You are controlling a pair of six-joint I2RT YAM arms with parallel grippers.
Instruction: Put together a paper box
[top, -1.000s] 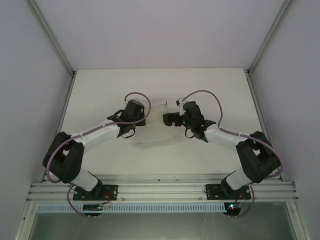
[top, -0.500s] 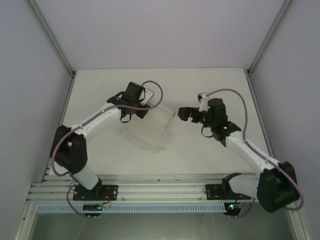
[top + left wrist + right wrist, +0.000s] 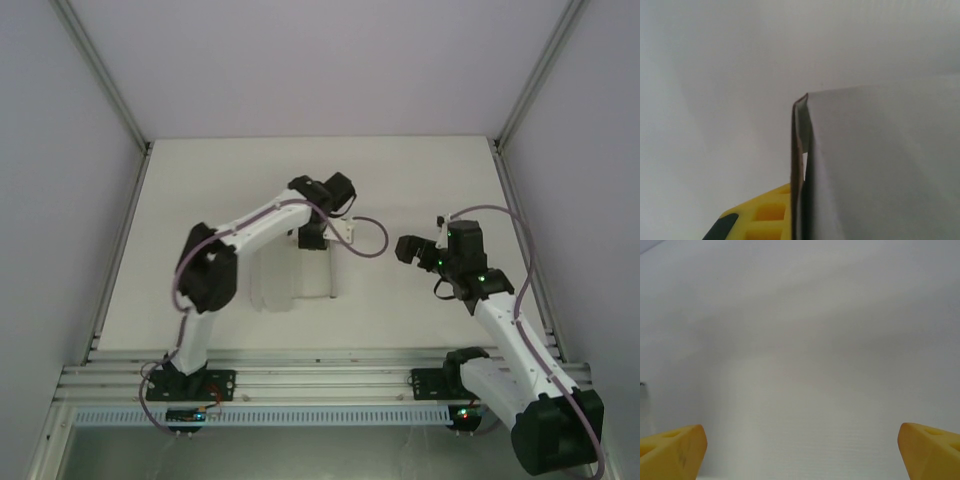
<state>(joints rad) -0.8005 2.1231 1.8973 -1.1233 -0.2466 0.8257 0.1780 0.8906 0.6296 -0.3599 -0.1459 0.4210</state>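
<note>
The left gripper [image 3: 312,236] swung from the left of the pale surface [image 3: 200,200] toward its middle, and the thin white card paper box [image 3: 290,285] moved with it, turning to a narrower shape below it. The right gripper [image 3: 408,248] drew back rightward, from just beside the card to well apart.

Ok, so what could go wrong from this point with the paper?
1. The left tool pinches the paper right at its edge, so the sheet may slip out or crease in the wrong place.
2. The right tool is open and apart from the paper, so most of the sheet looks unsupported and could sag or drag on the table if the left arm moves.
</note>
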